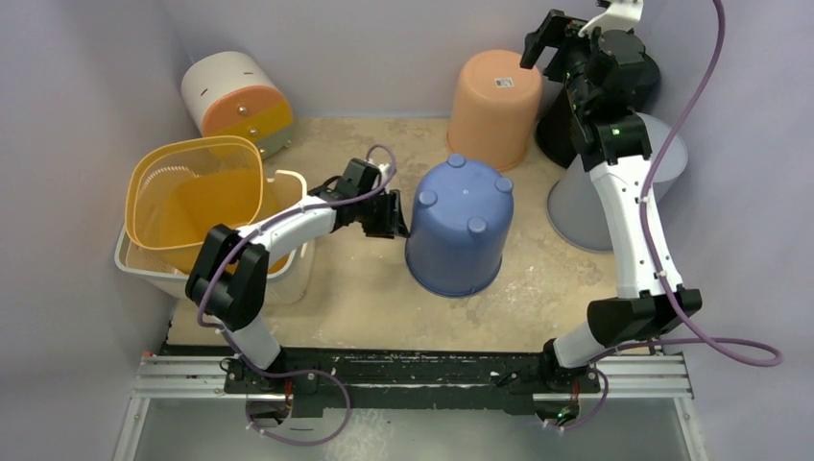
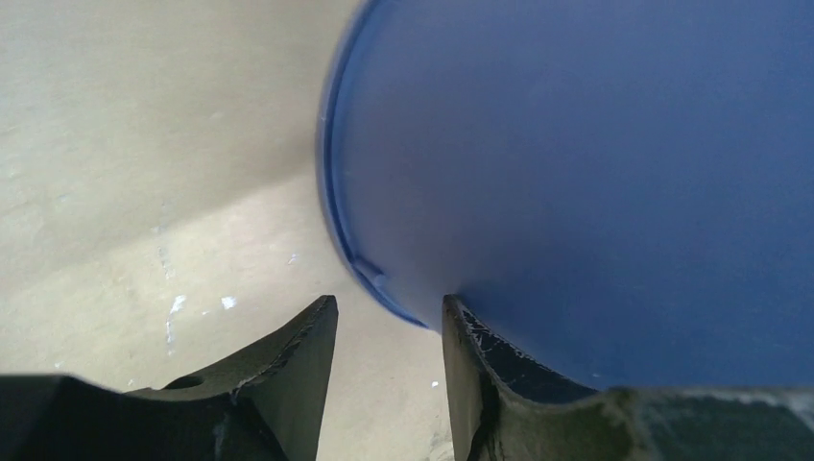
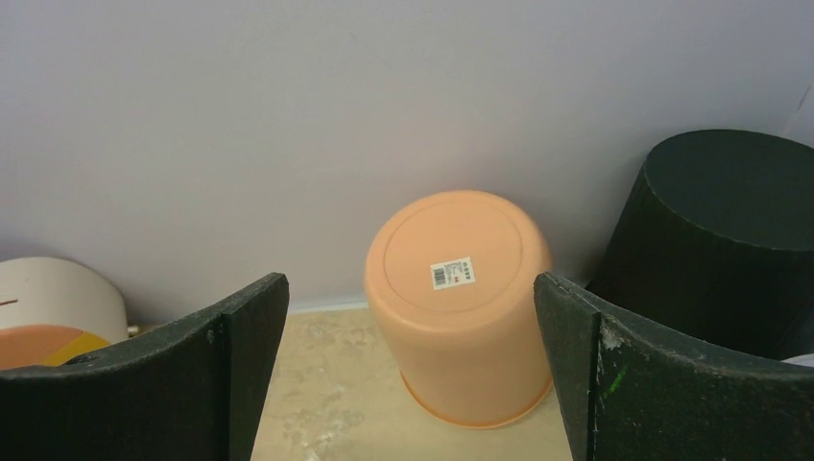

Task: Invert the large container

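My left claw (image 1: 392,219) hangs low over the table (image 1: 365,288) with its jaws parted and nothing between them; through the gap I see only bare tabletop and the edge of a rim. Just ahead of it, on the side of my right fingertip (image 2: 461,322), stands the large blue container (image 1: 459,229). It sits mouth down, its base with 4 round feet (image 1: 476,225) facing up. Its wall fills my left wrist view beyond that fingertip, but I cannot tell whether the finger touches it.

My right claw (image 1: 555,34) is lifted high at the far side, jaws spread wide and holding nothing. Straight ahead of it and below, an orange bucket (image 1: 494,106) stands upside down against the wall, label on its base. A black bucket (image 3: 720,230) is off that claw's right finger, also inverted. Behind my left claw, a yellow basket (image 1: 192,192) rests in a white tub (image 1: 288,274).
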You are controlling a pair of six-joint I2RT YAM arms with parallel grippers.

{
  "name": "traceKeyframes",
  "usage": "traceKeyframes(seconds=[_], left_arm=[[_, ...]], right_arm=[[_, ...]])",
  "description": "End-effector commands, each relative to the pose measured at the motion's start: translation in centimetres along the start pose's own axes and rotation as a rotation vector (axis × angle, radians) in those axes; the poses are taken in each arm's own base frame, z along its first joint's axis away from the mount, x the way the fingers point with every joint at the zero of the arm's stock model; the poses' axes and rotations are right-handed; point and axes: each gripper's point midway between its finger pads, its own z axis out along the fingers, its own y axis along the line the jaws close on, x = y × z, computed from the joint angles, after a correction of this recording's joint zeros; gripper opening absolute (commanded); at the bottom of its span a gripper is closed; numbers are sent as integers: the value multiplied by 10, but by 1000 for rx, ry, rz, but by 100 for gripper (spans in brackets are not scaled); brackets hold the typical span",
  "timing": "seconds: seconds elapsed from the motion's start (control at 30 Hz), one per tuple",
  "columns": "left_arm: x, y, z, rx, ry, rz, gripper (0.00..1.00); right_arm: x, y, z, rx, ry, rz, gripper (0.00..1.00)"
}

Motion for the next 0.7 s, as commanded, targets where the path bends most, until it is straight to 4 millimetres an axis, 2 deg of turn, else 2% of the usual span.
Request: traceKeyframes(seconds=[0.0, 0.13, 0.3, 0.47, 0.57, 0.6, 0.67], left_arm=[[-16, -56, 5, 154, -28, 145, 42], [-24, -81, 21, 232, -38, 189, 42], [-22, -128, 43, 322, -15, 232, 42], [-4, -190, 71, 422, 29, 272, 43], [12, -218, 85, 445, 88, 330, 43], [10, -233, 84, 467, 86, 351, 43], [14, -250, 88, 496, 101, 362, 43]], right_arm=[[-31, 8, -10, -38, -64, 23, 100], [-33, 8, -12, -40, -65, 27, 100], [-43, 6, -14, -24, -87, 28, 100], [-54, 4, -9, -18, -107, 38, 100], [-67, 4, -5, -33, -130, 70, 100], [-73, 5, -3, -44, -140, 83, 100], [-77, 6, 2, -65, -139, 111, 100]])
